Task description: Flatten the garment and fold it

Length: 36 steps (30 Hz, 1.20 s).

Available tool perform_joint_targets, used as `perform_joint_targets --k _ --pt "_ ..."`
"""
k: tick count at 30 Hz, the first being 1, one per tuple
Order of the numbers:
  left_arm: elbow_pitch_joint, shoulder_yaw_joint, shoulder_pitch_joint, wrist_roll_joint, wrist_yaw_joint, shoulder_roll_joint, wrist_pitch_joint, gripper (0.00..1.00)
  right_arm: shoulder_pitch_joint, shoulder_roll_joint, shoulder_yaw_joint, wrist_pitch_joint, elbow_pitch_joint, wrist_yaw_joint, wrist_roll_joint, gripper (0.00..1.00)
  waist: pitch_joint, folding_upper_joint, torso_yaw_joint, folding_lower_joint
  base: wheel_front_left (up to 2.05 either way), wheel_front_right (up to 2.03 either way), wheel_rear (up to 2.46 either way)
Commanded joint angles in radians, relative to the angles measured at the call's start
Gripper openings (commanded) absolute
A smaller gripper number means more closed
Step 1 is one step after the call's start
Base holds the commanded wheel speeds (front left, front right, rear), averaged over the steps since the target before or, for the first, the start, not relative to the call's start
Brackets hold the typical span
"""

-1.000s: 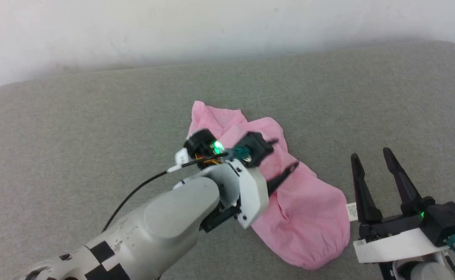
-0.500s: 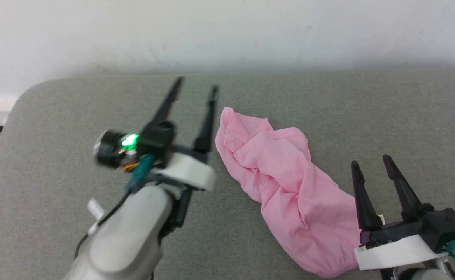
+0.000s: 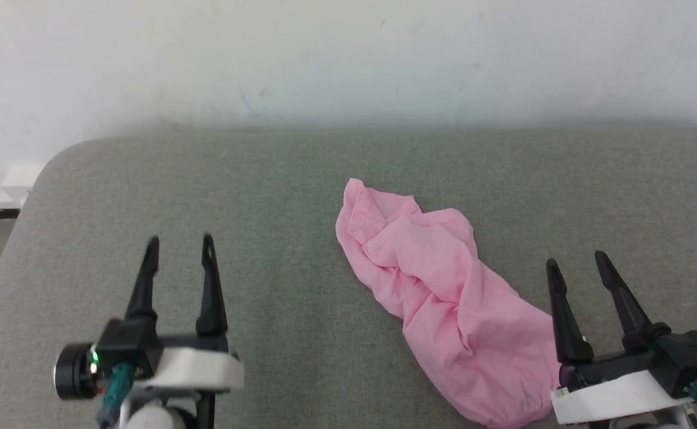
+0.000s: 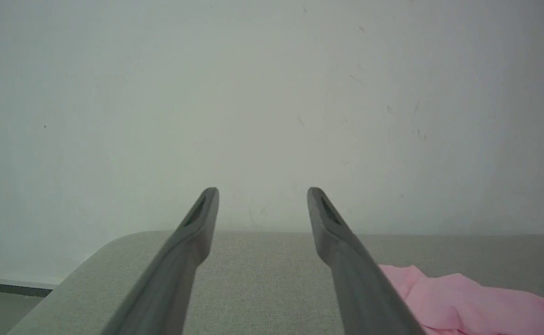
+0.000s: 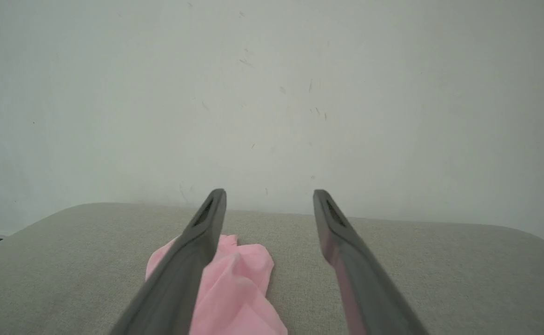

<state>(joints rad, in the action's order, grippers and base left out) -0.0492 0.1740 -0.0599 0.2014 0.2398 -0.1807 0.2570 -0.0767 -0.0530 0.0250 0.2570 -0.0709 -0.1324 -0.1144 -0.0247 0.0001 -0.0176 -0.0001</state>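
Crumpled into 1 long lump on the grey cushioned surface (image 3: 253,196): the garment (image 3: 438,298). Runs on a diagonal in the head view, narrow far end toward the wall (image 3: 348,59), gathered near end toward the robot's right. Lies just beside the right tool (image 3: 576,259), near end close against the base of its inner finger, possibly touching, though hard to tell where the 2 overlap. Sits well apart from the left tool (image 3: 180,238), with bare grey surface between. Shows low and to the right of the fingers in the left wrist view, low and partly behind 1 finger in the right wrist view. Both tools spread wide and empty, fingers pointing toward the wall. By this layout, favours the right arm for the near end, and calls for a rightward reach from the left arm to the far end before any spreading. Not yet flattened, not yet folded.
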Motion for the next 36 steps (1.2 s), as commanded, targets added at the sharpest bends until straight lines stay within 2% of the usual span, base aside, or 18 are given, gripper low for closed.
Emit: perform_joint_targets --k 1,6,10,20,28,32,36 --pt "0.008 -0.020 0.044 -0.030 -0.039 0.017 0.005 1.00 -0.018 0.003 -0.008 0.005 0.005 0.002 -0.007 1.00 0.009 -0.0001 0.001 0.0001 0.00 0.00 0.00" --pt "0.020 -0.068 0.115 -0.074 -0.114 0.054 0.005 1.00 -0.039 0.003 -0.025 0.005 0.018 0.002 -0.027 1.00 0.019 -0.0001 -0.002 0.0001 0.00 0.00 0.00" --pt "0.026 -0.100 0.140 -0.096 -0.151 0.077 0.005 1.00 -0.057 0.003 -0.034 0.005 0.024 0.002 -0.036 1.00 0.025 -0.0001 -0.008 0.0001 0.00 0.00 0.00" --pt "0.058 -0.153 0.117 -0.137 -0.198 0.106 0.005 1.00 -0.053 0.003 -0.040 0.005 0.030 0.002 -0.050 1.00 0.016 -0.0001 -0.001 0.0001 0.00 0.00 0.00" --pt "0.124 -0.128 -0.126 -0.183 -0.255 0.079 0.005 1.00 -0.013 0.003 -0.035 0.005 0.022 0.002 -0.045 1.00 -0.026 -0.0001 0.023 0.0001 0.00 0.00 0.00" --pt "0.227 -0.081 -0.318 -0.193 -0.312 0.055 0.005 1.00 0.009 0.003 -0.034 0.005 0.017 0.002 -0.044 1.00 -0.057 -0.0001 0.051 0.0001 0.00 0.00 0.00" --pt "0.393 -0.012 -0.507 -0.188 -0.352 0.045 -0.004 1.00 0.026 0.003 -0.029 0.005 0.019 0.002 -0.048 1.00 -0.087 -0.0001 0.082 0.0001 0.00 0.00 0.00"
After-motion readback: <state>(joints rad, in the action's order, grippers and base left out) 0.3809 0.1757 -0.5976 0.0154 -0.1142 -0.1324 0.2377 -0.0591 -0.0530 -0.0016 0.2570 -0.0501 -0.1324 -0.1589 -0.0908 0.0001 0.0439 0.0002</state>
